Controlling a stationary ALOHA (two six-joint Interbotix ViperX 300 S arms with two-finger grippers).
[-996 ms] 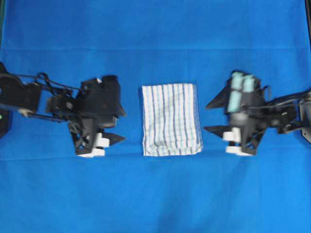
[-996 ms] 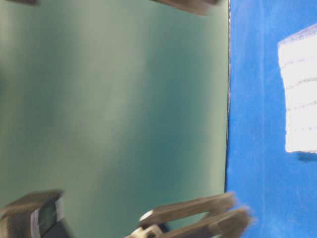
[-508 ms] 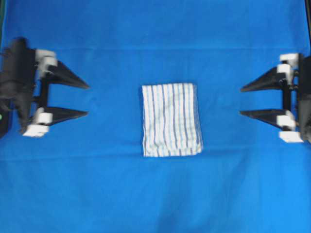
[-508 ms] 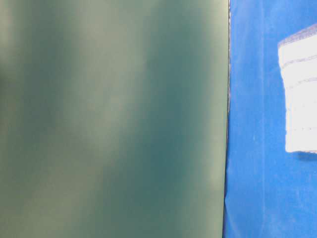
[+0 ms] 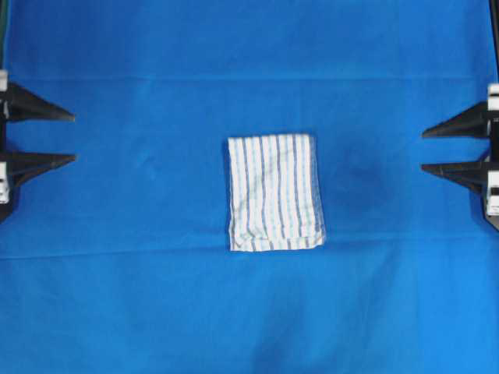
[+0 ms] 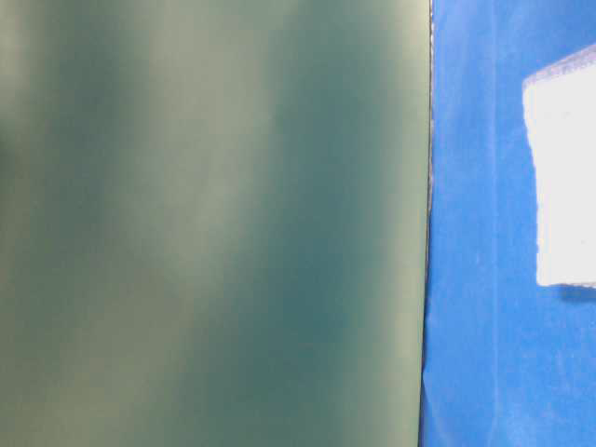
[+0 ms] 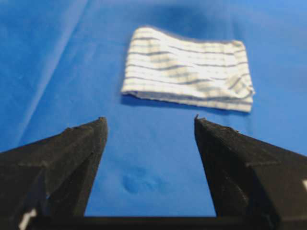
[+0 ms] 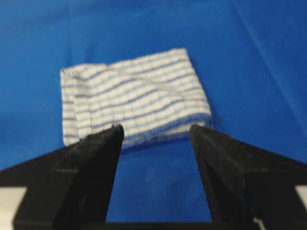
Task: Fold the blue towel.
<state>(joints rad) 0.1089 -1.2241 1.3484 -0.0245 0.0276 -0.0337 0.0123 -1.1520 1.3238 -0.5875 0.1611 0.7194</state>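
A plain blue cloth (image 5: 156, 312) covers the whole work surface, and the blue-striped white towel (image 5: 274, 192) lies near its centre as a compact, already folded rectangle, flat and touched by neither arm. The towel's long axis runs up and down the overhead view, so its 2 long edges face the 2 arms and its short edges point to the top and bottom of that view; the stripes run along the long axis. At its lower short edge the stacked layers show, the lower right corner slightly ragged, which suggests several folds are already in place, though the exact layer count is too blurred to tell. The left gripper (image 5: 70, 137) sits at the far left edge of the overhead view and the right gripper (image 5: 427, 150) at the far right edge, both with jaws spread apart and holding nothing, both pointing inward at the towel and well apart from it. The towel lies about midway between them, perhaps a little nearer the right gripper, so neither arm has a clear advantage. In each wrist view the towel lies straight ahead beyond the parted fingertips, broadside on. Judging from this, the folding looks essentially complete; any further fold would call for an arm to reach inward to a long edge.
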